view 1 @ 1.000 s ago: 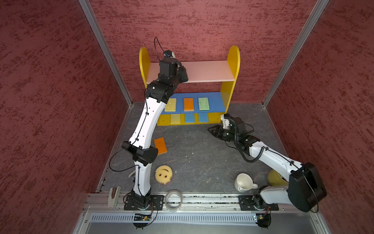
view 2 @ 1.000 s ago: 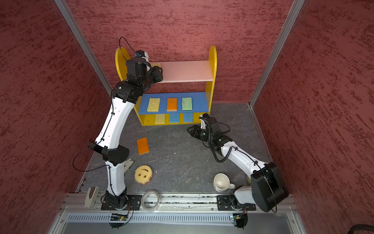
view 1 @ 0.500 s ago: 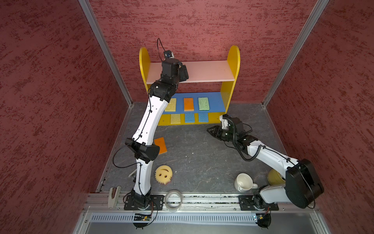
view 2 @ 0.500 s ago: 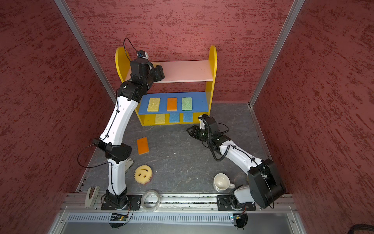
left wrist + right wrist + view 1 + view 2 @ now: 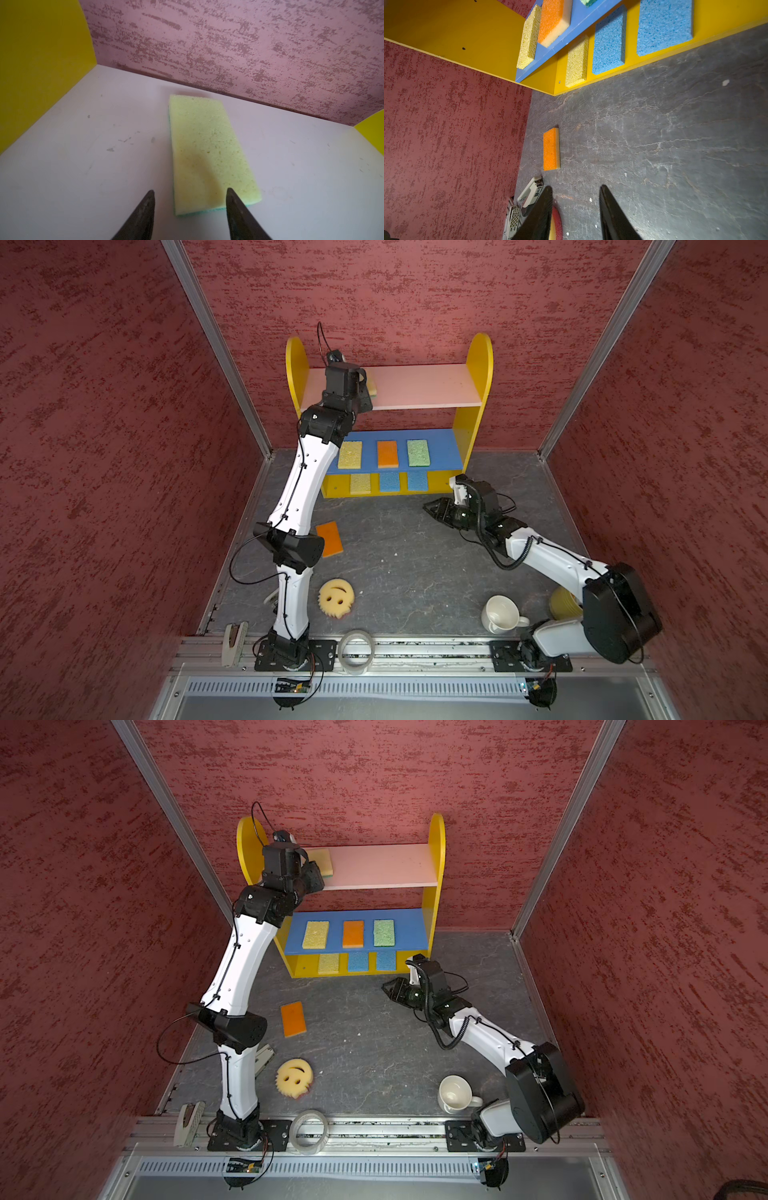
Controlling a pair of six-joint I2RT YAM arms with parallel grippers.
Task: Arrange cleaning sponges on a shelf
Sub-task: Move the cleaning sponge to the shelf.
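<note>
The shelf (image 5: pixel 481 364) stands at the back wall. A pale yellow sponge (image 5: pixel 209 153) with a green underside lies flat at the left end of its pink upper board (image 5: pixel 386 865). My left gripper (image 5: pixel 190 190) is open at the sponge's near end and not holding it. Yellow (image 5: pixel 350 455), orange (image 5: pixel 387 454) and green (image 5: pixel 417 452) sponges lie on the blue board. One yellow (image 5: pixel 360 483) and two blue (image 5: pixel 389 481) sponges sit on the base. An orange sponge (image 5: pixel 330 538) and the smiley sponge (image 5: pixel 336 597) lie on the floor. My right gripper (image 5: pixel 575 187) hangs open and empty above the floor.
A white mug (image 5: pixel 500 614) lies near the right arm's base. A clear tape ring (image 5: pixel 355 649) rests on the front rail. A white stapler-like tool (image 5: pixel 262 1056) sits by the left arm. Red walls close in on both sides.
The pale yellow sponge now shows lying free on the pink board beyond my left gripper, which opened and let it go. The right arm has barely moved.
</note>
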